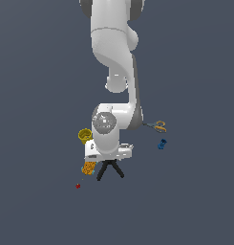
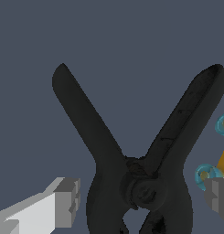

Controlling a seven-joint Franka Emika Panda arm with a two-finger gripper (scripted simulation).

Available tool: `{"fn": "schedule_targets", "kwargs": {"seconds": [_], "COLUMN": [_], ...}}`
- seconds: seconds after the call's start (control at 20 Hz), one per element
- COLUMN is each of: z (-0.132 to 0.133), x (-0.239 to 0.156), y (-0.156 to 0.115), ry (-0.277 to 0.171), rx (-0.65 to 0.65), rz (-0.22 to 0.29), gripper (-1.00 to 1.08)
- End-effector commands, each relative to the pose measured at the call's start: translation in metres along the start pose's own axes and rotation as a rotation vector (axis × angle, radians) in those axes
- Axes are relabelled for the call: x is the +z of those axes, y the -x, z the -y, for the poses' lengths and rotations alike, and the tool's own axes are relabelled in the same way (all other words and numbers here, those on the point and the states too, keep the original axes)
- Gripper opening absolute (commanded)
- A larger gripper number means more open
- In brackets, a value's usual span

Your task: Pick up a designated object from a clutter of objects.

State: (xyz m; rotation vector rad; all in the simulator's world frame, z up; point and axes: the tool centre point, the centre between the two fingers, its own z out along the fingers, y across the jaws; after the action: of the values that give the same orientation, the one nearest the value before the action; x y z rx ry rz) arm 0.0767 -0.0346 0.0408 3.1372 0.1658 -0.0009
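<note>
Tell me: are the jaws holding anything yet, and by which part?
Nothing held. The gripper is open, its fingers straddling the black spring clamp near its pivot, not touching.

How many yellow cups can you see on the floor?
1. The yellow cup sits at the exterior view's left of the robot's wrist, above the orange sponge-like piece. The arm may hide other things behind it.
</note>
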Motion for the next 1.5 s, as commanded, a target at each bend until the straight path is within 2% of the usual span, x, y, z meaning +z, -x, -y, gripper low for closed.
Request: {"fn": "schedule_targets", "kwargs": {"seconds": [0.0, 0.3, 0.35, 0.8, 0.85, 1.45], "z": [0.0, 0.0, 0.0, 0.0, 0.002, 0.014], "x": [0.012, 0.022, 0.022, 0.022, 0.012, -0.017], "y": [0.0, -0.001, -0.001, -0.001, -0.005, 0.007], "ry": [0.0, 0.0, 0.0, 0.0, 0.001, 0.001], "rx": [0.0, 0.0, 0.0, 0.0, -0.005, -0.004], "rz": [0.0, 0.0, 0.0, 0.0, -0.013, -0.012], "gripper": [1.0, 1.0, -1.0, -1.0, -1.0, -1.0]}}
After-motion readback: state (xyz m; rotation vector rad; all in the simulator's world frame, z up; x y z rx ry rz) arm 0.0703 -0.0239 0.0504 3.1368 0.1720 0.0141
